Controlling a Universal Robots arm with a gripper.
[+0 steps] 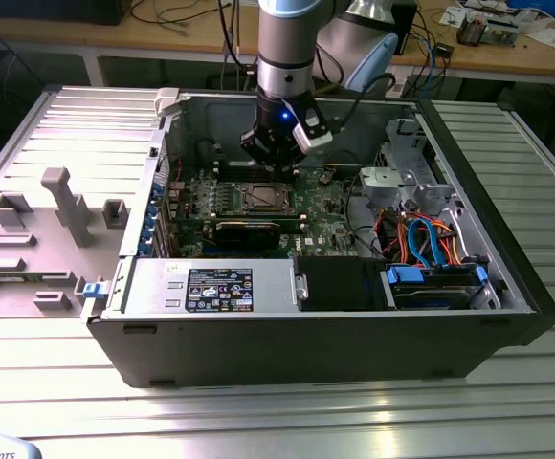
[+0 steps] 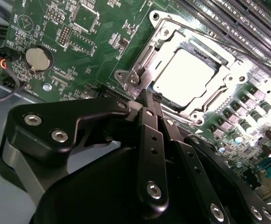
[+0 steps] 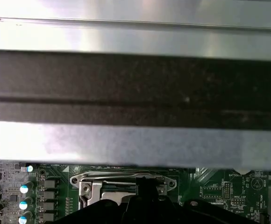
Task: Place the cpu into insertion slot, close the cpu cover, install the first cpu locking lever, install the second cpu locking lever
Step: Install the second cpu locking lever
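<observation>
The cpu, a pale silver square, lies in the insertion slot on the green motherboard. The cpu cover, a silver frame, lies flat around it. A thin wire locking lever runs along one side of the socket. My gripper hangs inside the open case, just behind the socket in the exterior view. In the second wrist view the gripper is shut, its black tip close to a corner of the socket frame. I see nothing between the fingers. The first wrist view shows the gripper's tip over the socket's edge.
The case's grey back wall stands close behind the arm. Long black memory slots run beside the socket and a coin battery sits on the board. Drive bays with blue and orange cables fill the exterior view's right.
</observation>
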